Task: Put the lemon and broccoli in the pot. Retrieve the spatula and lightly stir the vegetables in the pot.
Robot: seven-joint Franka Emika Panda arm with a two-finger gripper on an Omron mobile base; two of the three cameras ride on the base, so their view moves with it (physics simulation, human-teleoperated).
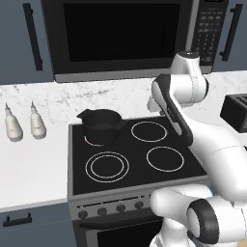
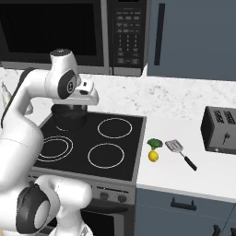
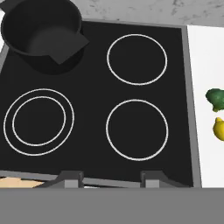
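The pot [image 1: 101,126] is a small round black saucepan with matte walls, two short flat handles on opposite sides of its rim, its dark hollow bare; it stands on the rear left burner of the cooktop [image 1: 140,166], a flat glossy black glass plate marked with thin white rings. The broccoli [image 2: 155,143] is a small, lumpy, bright green piece lying on the white counter [image 2: 175,175] just right of the cooktop; the lemon [image 2: 153,156], a smooth yellow ovoid, sits directly in front of it, the two touching or nearly so. The spatula [image 2: 180,153], with a flat slotted silver-grey head and a long thin black handle, lies flat just beside them to the right, handle angled toward the front edge. Farther right stands a boxy black toaster [image 2: 220,130]; a black-fronted microwave [image 2: 69,32] hangs above a marbled backsplash; two pale, narrow-necked bottles [image 1: 24,124] stand upright on the counter left of the stove. The gripper [image 3: 112,178] hangs over the cooktop, looking down on it; its grey finger tips stand apart with nothing between them.
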